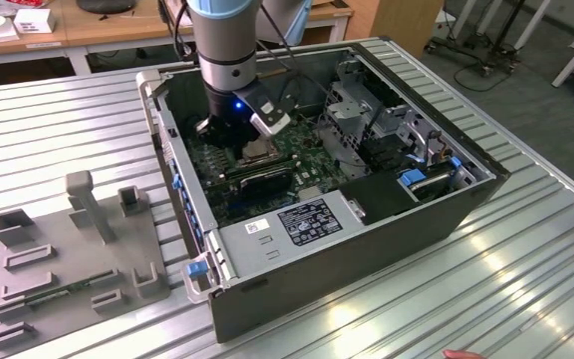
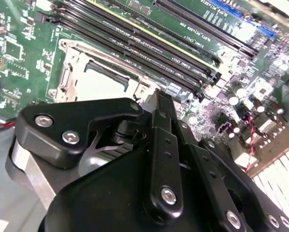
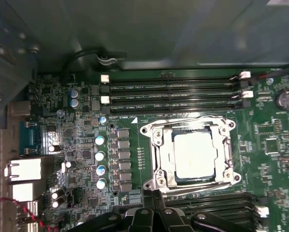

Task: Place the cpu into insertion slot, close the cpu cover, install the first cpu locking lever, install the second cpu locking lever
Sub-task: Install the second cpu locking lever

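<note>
One cpu [image 3: 195, 154] lies flat in the insertion slot [image 3: 159, 159], its pale metal face up, and the cpu cover [image 3: 227, 157] looks to be folded down around it, the chip showing through the square window. The socket sits in the green motherboard [image 3: 76, 145] between two banks of long black memory slots [image 3: 173, 89], inside the open computer case [image 1: 297, 262] that rests on the ribbed metal surface [image 1: 57, 134].

The pincer [image 3: 153, 205] hovers just beside the socket edge nearest the wrist; its fingers [image 2: 164, 145] appear drawn together with nothing between them (the tips meet in a narrow line in both wrist views).

Judging by this, the seating is done and the levers are the work in hand. Thin wire rods run along the socket's sides; whether either is latched I cannot tell. To do this step well, the closed tip should bear on the rod's free end, push down and sideways under its hook, and stay off the chip's face and the small capacitors [image 3: 100, 162] nearby.

The chip is nearly square, so it has no strong long axis; its edges run parallel to the memory slots, squarely aligned with the socket frame.
</note>
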`<state>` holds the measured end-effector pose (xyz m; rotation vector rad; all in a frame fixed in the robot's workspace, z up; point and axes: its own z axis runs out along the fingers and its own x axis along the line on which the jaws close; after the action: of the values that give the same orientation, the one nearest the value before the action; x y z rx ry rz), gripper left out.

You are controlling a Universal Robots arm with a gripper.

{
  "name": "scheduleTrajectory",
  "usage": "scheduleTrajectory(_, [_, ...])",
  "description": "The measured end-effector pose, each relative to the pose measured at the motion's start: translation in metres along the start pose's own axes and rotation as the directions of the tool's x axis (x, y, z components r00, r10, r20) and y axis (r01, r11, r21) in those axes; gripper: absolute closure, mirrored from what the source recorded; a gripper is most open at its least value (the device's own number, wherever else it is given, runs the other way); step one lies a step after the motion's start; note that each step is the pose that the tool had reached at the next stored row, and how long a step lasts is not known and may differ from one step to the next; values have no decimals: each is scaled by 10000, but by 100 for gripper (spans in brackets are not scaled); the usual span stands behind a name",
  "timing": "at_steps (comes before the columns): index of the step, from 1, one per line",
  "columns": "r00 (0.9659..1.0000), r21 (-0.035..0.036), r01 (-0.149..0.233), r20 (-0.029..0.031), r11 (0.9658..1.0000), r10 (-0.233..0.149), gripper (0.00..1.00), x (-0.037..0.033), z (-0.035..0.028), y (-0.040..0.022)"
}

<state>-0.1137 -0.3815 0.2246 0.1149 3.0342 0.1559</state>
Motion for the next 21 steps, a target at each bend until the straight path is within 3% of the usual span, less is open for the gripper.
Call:
scheduleTrajectory(5, [10000, -2, 1, -1, 10000, -1, 90, -22, -8, 3])
scheduleTrajectory(15, [10000, 3, -5, -40, 10000, 5, 90, -296, 21, 22])
scheduleTrajectory(21, [10000, 2, -4, -43, 10000, 4, 90, -389, 31, 28])
